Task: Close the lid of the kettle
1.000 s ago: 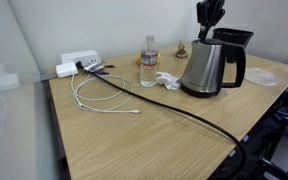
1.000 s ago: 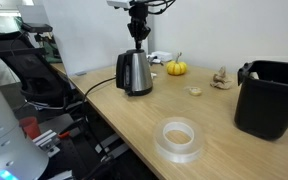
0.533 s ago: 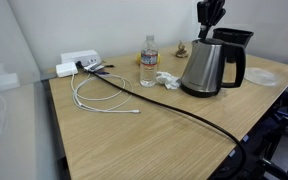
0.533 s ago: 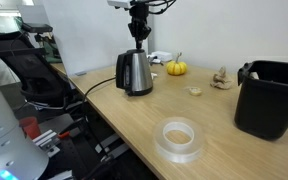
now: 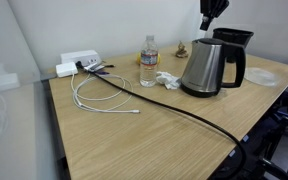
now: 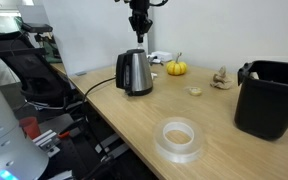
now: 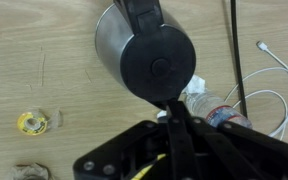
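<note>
The steel kettle (image 5: 209, 68) with a black handle stands on the wooden table, seen in both exterior views (image 6: 135, 72). Its round black lid (image 7: 156, 65) lies flat over the kettle's top in the wrist view and shows as a black cap in an exterior view (image 5: 232, 35). My gripper (image 5: 208, 22) hangs above the kettle, clear of the lid, also seen in the exterior view from the table's end (image 6: 138, 33). In the wrist view its fingers (image 7: 174, 108) are pressed together and hold nothing.
A clear water bottle (image 5: 148, 62) and crumpled wrapper stand beside the kettle. A black cable (image 5: 184, 115) and a white cable (image 5: 104, 100) cross the table. A tape roll (image 6: 179, 138), black bin (image 6: 274, 95) and small pumpkin (image 6: 175, 67) lie beyond.
My gripper has risen straight up from just above the kettle's lid. The kettle has not moved.
</note>
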